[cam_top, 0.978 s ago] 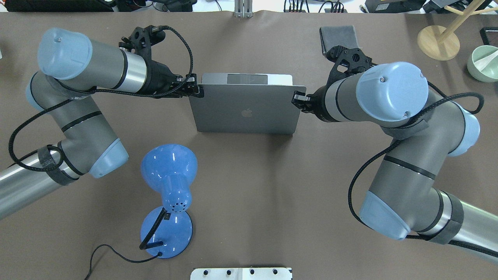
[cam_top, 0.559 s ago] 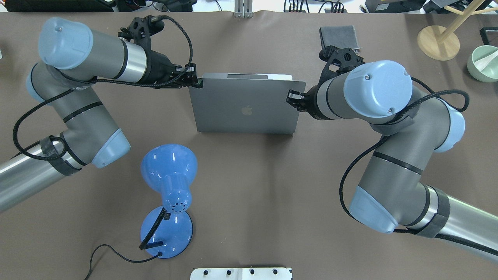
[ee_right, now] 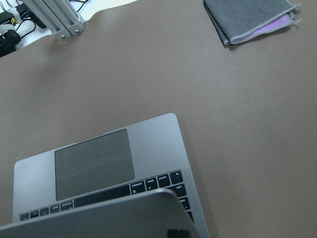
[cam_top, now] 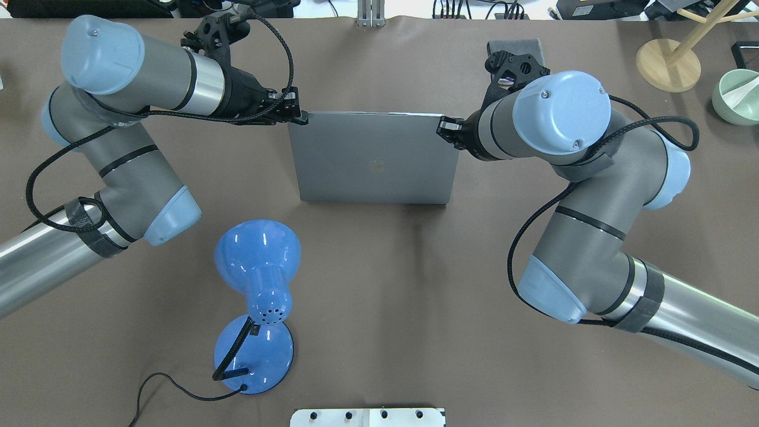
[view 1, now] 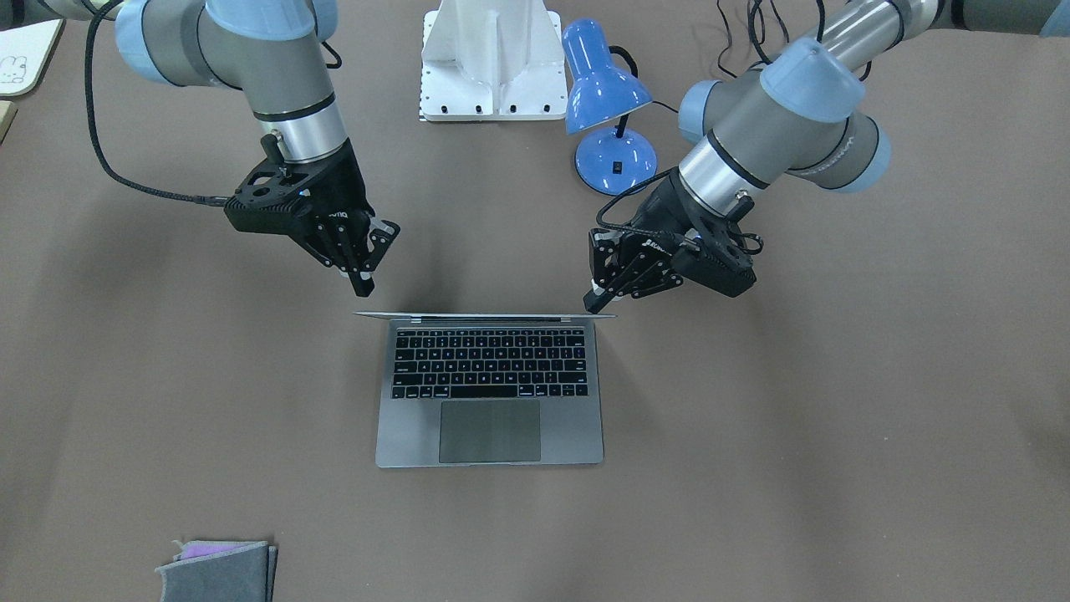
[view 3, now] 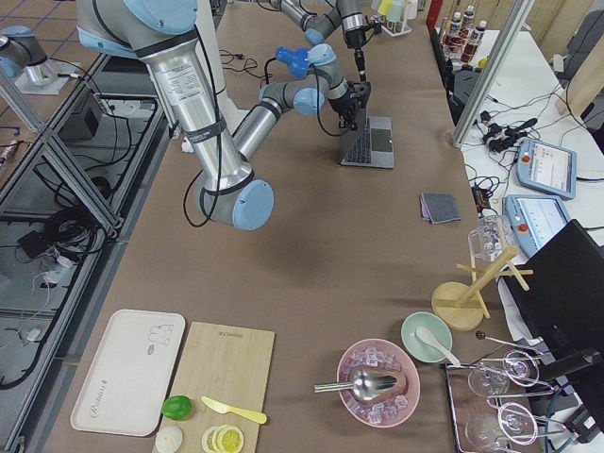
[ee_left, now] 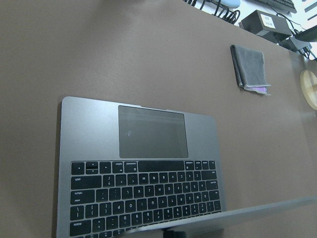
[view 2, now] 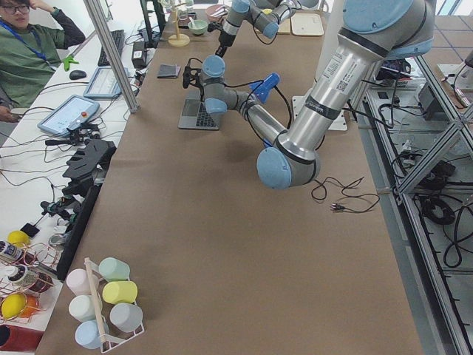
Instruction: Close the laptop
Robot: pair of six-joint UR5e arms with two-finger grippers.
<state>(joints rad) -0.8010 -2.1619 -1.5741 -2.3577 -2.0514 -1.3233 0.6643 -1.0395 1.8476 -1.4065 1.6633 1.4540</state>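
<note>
I have the laptop half-closed, lid tipped forward; left gripper and right gripper at its top corners, both shut, pressing, gripping nothing.

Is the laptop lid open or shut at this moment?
Open, partway down: the laptop shows its keyboard and trackpad, with the lid tilted over them.

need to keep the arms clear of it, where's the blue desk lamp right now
In the overhead view the blue desk lamp stands on the robot's left half of the table, nearer the robot than the laptop and apart from it, beside the left arm's elbow.
</note>
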